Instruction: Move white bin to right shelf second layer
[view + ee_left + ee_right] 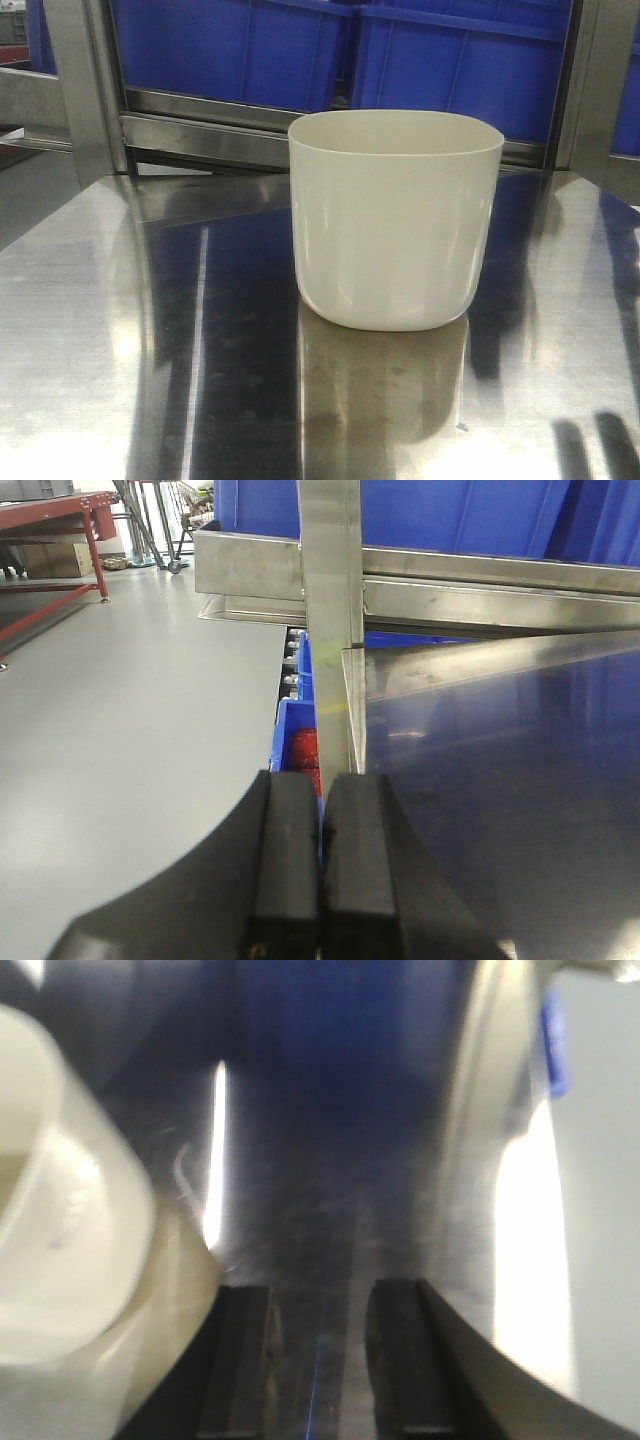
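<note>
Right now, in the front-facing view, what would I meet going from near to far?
Steel tabletop → white bin → steel rail → blue crates.

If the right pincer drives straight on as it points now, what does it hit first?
Likely nothing soon: the open right pincer points along the steel deck, and the white bin sits aside of that line, at the picture's left. The blurred far end is unreadable.

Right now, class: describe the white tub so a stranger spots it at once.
Find the shiny flat steel deck in front of the big rectangular blue plastic crates. On it stands one glossy cream-white plastic bin. It alone is pale, small and rounded-square.
</note>
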Robot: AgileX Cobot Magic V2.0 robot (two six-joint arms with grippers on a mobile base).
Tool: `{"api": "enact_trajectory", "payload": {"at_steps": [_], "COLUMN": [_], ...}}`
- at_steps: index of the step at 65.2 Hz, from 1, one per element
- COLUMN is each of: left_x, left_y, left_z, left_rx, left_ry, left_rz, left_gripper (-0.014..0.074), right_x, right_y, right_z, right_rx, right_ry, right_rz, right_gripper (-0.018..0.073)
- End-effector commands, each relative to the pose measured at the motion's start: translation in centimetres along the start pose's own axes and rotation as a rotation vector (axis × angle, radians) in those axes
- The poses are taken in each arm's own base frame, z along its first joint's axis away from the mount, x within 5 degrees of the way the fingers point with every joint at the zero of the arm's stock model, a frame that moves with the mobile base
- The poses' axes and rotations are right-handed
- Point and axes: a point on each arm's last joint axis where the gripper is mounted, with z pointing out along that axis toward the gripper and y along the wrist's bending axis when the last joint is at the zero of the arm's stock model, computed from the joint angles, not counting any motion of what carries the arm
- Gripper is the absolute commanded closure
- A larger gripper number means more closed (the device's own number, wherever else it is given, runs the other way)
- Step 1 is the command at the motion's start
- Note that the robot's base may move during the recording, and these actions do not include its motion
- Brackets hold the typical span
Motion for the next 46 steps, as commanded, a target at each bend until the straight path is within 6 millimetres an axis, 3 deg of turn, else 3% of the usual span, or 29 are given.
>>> {"api": "enact_trajectory", "payload": {"at_steps": [1, 19, 30, 46], "left_x": [0.4, 0.4, 0.4, 0.4], "left_y": [0.0, 0.0, 0.0, 0.0], "left_z": [0.1, 0.1, 0.1, 0.1], "left_rx": [0.003, 0.003, 0.003, 0.003], "left_ry": [-0.065, -0.065, -0.065, -0.065], "left_rz": [-0.005, -0.005, -0.005, -0.005], "left_gripper": [0.0512, 0.0512, 0.0512, 0.0512], "right_x": [-2.5, -6.2, -8.0, -9.8], "right_y": [1.4, 4.6, 7.0, 9.0], "right_z": [0.1, 1.5, 2.3, 3.0], "right_rx": [-0.01, 0.067, 0.065, 0.065], "right_ry": [0.005, 0.212, 0.272, 0.312], "right_rz": [0.011, 0.151, 0.138, 0.127], "right_gripper": [0.0219, 0.0219, 0.0219, 0.0219]}}
